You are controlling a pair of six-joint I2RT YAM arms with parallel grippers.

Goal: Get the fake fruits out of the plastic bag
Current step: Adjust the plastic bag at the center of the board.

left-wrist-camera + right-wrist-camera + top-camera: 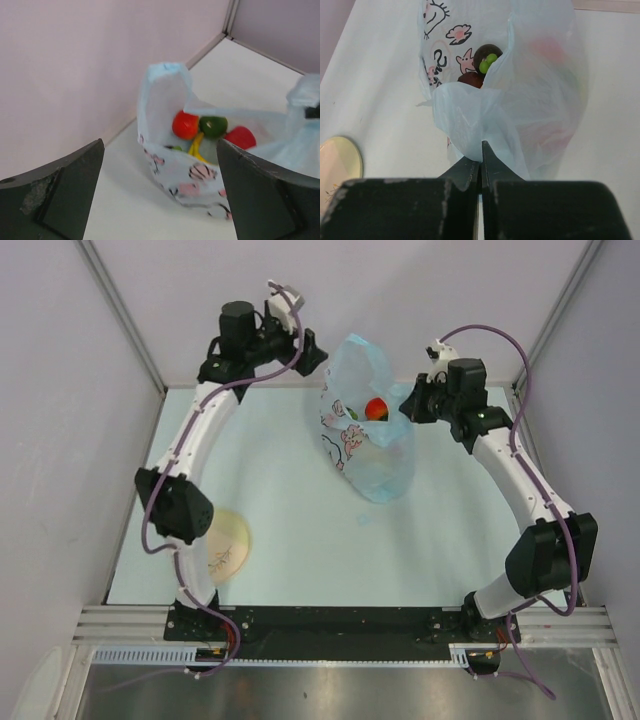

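The light-blue plastic bag (pixel 372 445) stands at the back middle of the table with its mouth open. My right gripper (pixel 407 405) is shut on the bag's right rim (pixel 470 115), its fingertips pinching the film. My left gripper (pixel 316 352) is open and empty, just left of the bag and apart from it. In the left wrist view the bag (pixel 195 175) holds a red-orange fruit (pixel 185 125), a green one (pixel 213 126), a red apple (pixel 240 137) and a yellow banana (pixel 196 146). The right wrist view shows a dark purple fruit (pixel 486 57) inside.
A round beige plate (pixel 228 545) lies at the table's front left, partly under the left arm; it also shows in the right wrist view (pixel 337 165). Grey walls close the back and sides, with the back wall just behind the bag (pixel 227 30).
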